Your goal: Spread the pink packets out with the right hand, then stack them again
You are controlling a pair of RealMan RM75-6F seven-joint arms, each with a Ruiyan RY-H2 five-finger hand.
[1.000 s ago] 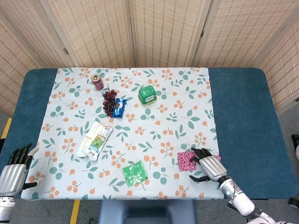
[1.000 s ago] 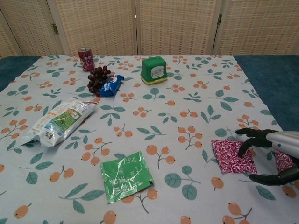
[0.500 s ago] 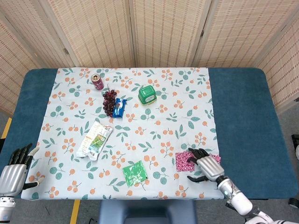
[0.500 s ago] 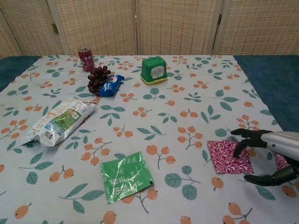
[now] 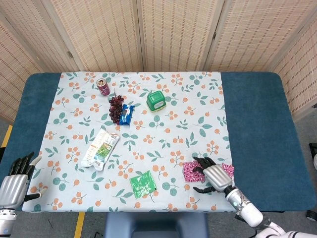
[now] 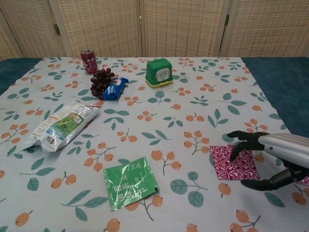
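Note:
A pink patterned packet [image 6: 232, 163] lies flat on the floral cloth near the table's front right, also seen from above as the packet [image 5: 190, 172]. My right hand [image 6: 270, 155] rests on its right part, fingers spread and fingertips pressing the packet's top. In the head view the right hand [image 5: 213, 175] covers the packet's right side. A second pink packet [image 5: 227, 169] peeks out to the right of the hand, its corner [image 6: 304, 180] at the frame's edge. My left hand [image 5: 15, 182] hangs open off the table's front left corner, holding nothing.
A green tea sachet [image 6: 131, 182] lies left of the pink packet. Farther back are a snack bag [image 6: 60, 124], grapes [image 6: 100, 81], a blue wrapper [image 6: 115, 88], a red can [image 6: 89, 60] and a green box [image 6: 159, 72]. Blue table surface [image 5: 257, 129] borders the cloth.
My right hand has slid left across the cloth, dragging the pink packet under its fingers away from the second packet. The left hand has not moved.

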